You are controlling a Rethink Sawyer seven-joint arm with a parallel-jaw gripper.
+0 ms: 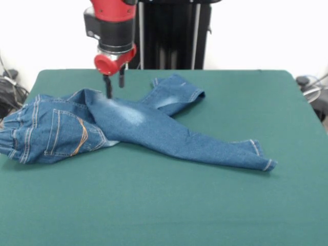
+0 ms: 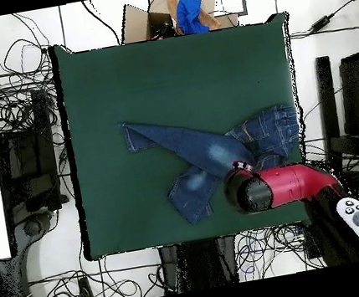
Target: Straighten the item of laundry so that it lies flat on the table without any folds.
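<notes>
Lying crumpled, jeans with legs crossed, pointing right.

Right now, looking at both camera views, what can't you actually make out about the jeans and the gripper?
- Overhead view: the arm's red and black body hides the gripper and the jeans directly beneath it.
- Front view: whether the fingers touch or pinch the denim; the lower tip shows in front of the denim.
- Both views: where the legs cross, the upper leg covers the lower one.
- Front view: the waistband's far side curls out of sight.
</notes>
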